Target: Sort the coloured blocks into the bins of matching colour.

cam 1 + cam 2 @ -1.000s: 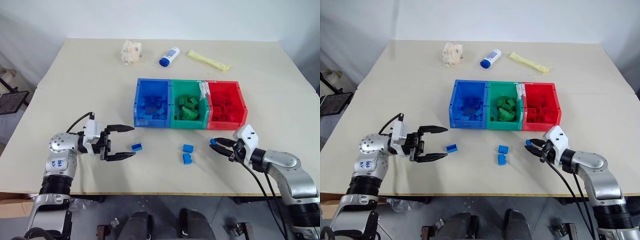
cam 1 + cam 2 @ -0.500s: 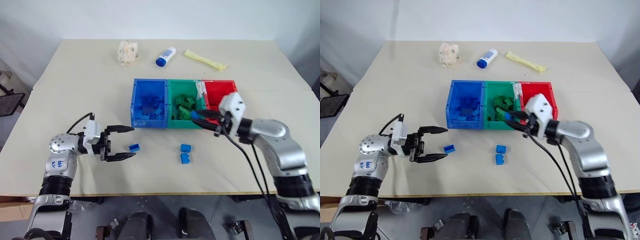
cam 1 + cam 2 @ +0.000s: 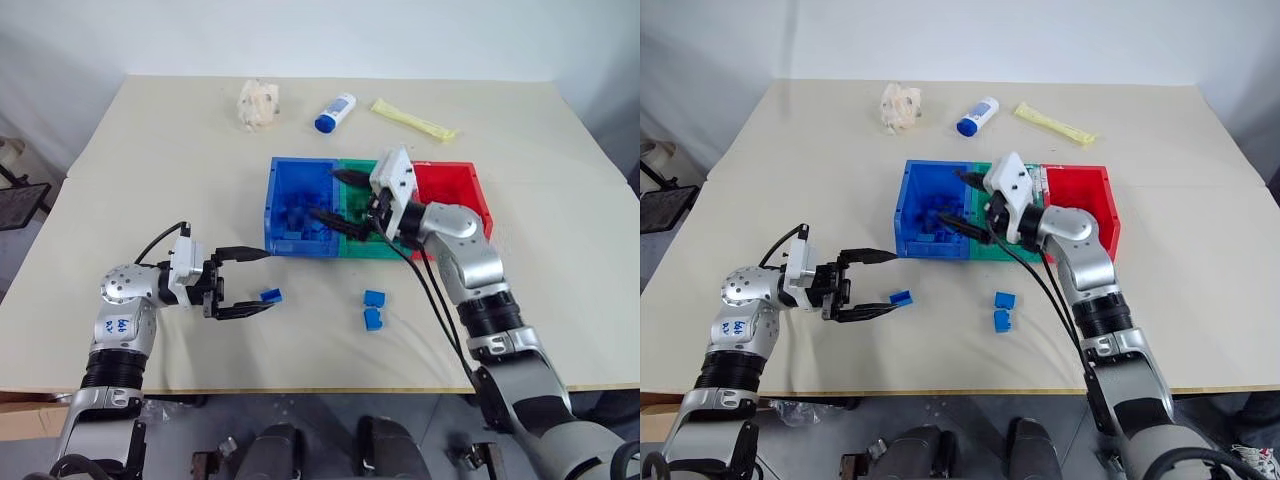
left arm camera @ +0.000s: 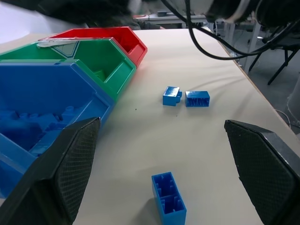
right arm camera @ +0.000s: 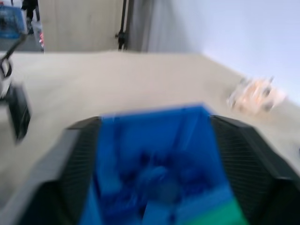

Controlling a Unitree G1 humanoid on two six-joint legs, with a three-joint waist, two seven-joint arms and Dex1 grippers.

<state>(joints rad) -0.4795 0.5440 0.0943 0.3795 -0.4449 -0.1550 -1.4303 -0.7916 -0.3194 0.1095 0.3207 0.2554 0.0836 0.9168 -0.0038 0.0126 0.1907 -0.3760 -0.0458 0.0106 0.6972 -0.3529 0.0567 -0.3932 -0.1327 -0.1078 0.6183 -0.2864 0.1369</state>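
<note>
Three joined bins sit in a row around the middle of the table (image 3: 130, 180): blue bin (image 3: 300, 206) on the left, green bin (image 3: 356, 215) in the middle, red bin (image 3: 455, 200) on the right. Blue bin partly filled with a heap of blue bricks (image 4: 28, 129); green bin holding green pieces; red bin holding red pieces, hard to count from above.

Right gripper (image 3: 335, 195) hanging over the seam between the blue and green bins, fingers spread wide, one black finger (image 3: 348, 176) over the far rim, the other over the near part of the blue bin; nothing pinched between them. In the right wrist view, open blue bin straight ahead between the two spread fingers.

Left gripper (image 3: 245, 283) low over the table toward the near-left edge, pointing to the right, fingers spread apart and empty. One loose blue block (image 3: 271, 294) lying on the table just beside the lower fingertip, apart from it as far as can be seen. Two more blue blocks (image 3: 374, 308) close together, perhaps touching, toward the near edge in front of the green bin, well apart from both grippers.

Along the far edge: crumpled pale wrapper (image 3: 260, 103), white bottle with blue cap (image 3: 336, 113) lying on its side, and long yellow packet (image 3: 415, 119).
</note>
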